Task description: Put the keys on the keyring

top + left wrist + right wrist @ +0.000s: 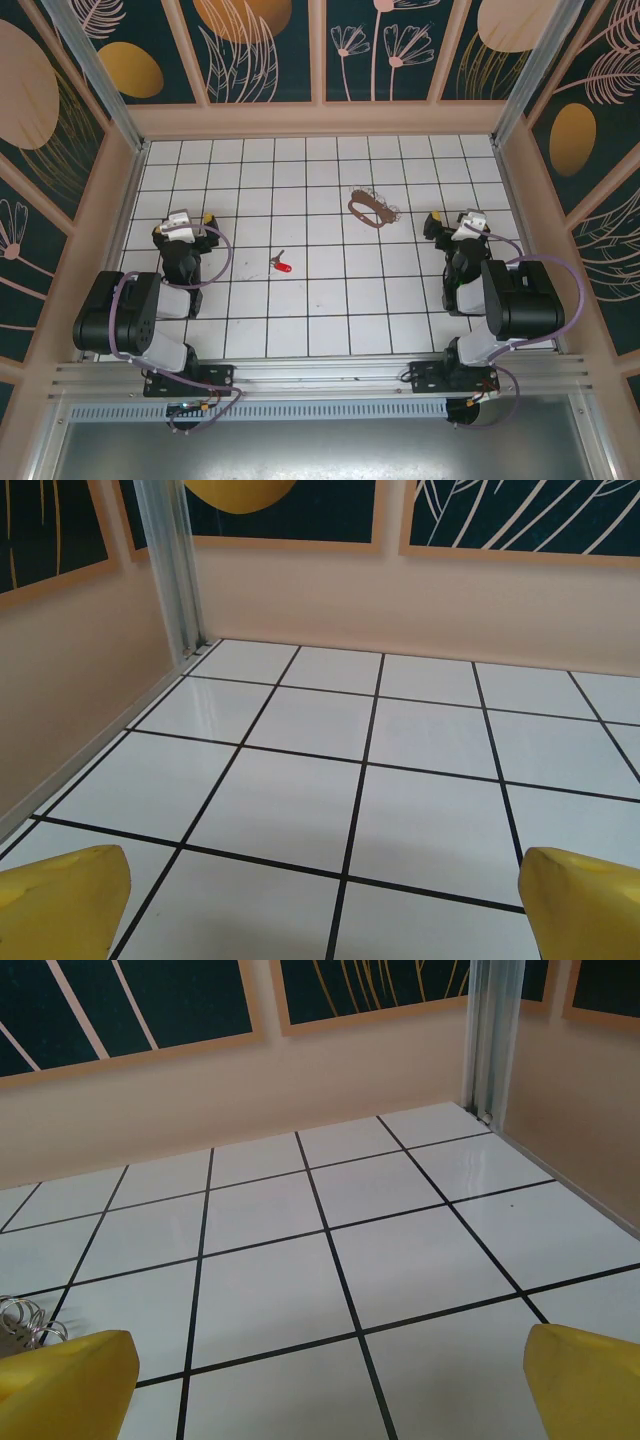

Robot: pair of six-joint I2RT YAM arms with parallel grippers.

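Presently left pincer (190, 218) and right pincer (455, 218) gape empty, the key (283, 264) lying apart from the keyring (368, 208).

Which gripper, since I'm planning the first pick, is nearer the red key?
Left. The left gripper is to the left of the key and slightly beyond it; the right gripper is farther away, well to the key's right.

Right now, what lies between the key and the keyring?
Bare white tiles, nothing else, between the key and the keyring; the top external view shows it.
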